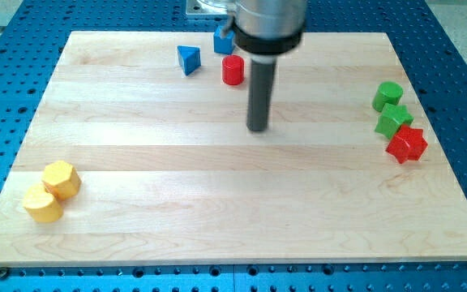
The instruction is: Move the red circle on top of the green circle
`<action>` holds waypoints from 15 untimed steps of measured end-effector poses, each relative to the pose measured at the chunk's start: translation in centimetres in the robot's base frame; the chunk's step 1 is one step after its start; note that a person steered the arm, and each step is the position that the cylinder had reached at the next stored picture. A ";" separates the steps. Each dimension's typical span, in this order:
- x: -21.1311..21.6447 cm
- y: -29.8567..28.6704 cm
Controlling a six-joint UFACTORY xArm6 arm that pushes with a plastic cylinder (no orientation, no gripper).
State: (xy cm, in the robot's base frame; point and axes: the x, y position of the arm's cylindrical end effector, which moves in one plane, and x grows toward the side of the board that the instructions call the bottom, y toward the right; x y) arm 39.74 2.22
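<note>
Approach step: red circle not yet touched.

Camera view: my tip (257, 127), a bare rod with no claw, stands below the red circle (233, 70), apart. The green circle (387, 95), probably the rounder green block, sits far right. Next, get behind the red one's left side.

A straight dark grey rod, my tip (257, 128), under a silvery, black-banded collar

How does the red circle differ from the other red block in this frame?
The red circle is a round cylinder; the red star has a pointed outline. The red circle stands by a blue cube near the view's top, just up-left of my tip; the red star sits at the view's right, against a green star-like block. Both are red and rest on the board.
</note>
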 end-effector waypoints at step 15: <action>-5.5 14.5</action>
